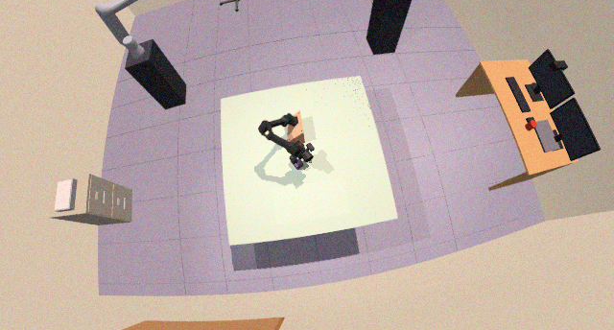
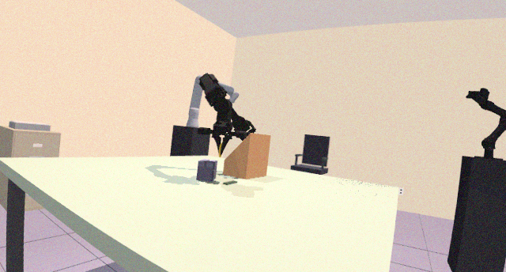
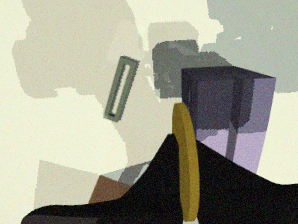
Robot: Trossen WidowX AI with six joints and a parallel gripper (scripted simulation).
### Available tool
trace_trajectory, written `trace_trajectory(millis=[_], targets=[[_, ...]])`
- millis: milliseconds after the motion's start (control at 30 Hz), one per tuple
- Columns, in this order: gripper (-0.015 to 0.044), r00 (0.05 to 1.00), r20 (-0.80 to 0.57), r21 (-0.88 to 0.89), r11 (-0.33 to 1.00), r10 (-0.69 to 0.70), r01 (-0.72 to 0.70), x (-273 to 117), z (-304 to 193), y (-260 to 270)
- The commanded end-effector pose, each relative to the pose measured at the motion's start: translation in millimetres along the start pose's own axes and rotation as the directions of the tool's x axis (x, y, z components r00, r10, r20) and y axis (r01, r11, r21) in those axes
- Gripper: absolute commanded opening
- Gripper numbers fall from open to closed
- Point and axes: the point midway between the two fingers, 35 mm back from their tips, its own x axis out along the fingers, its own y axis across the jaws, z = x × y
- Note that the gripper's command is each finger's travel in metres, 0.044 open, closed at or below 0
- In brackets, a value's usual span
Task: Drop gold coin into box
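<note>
My gripper [image 2: 220, 153] is shut on the gold coin [image 2: 220, 146] [image 3: 188, 165], which shows edge-on and nearly upright, with part of it out past the black fingertips. The gripper hangs above the table; in the exterior view the coin is above and to the right of the grey box [image 2: 206, 171] [image 3: 215, 105]. In the wrist view the coin's tip overlaps the box's left edge. The slot shows as a dark strip in the lid, partly in shadow; the fingers hide the box's near part. The dark-green holder [image 2: 230, 183] [image 3: 127, 89] lies empty on the table, left of the coin in the wrist view.
The orange-brown wedge block [image 1: 295, 129] [image 2: 258, 157] [image 3: 106, 190] stands at the arm's base, beside the box and holder. The arm [image 1: 280, 140] reaches over the pale table [image 1: 307, 205] [image 2: 308, 217]. Shadows of the arm fall around the box and holder.
</note>
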Motion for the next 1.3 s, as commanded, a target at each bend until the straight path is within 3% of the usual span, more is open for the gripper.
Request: trace_trajectory(millis=[0,533,1267], targets=[[0.0000,1.000,0.000,-0.006,1.000,-0.005,0.005,-0.5,-3.5,-11.5],[0.0000,1.000,-0.008,-0.010,1.000,-0.015,0.015,0.2,-17.7,-49.0],[0.0000,1.000,-0.007,-0.015,1.000,-0.010,0.010,-0.1,-17.8,-49.0]])
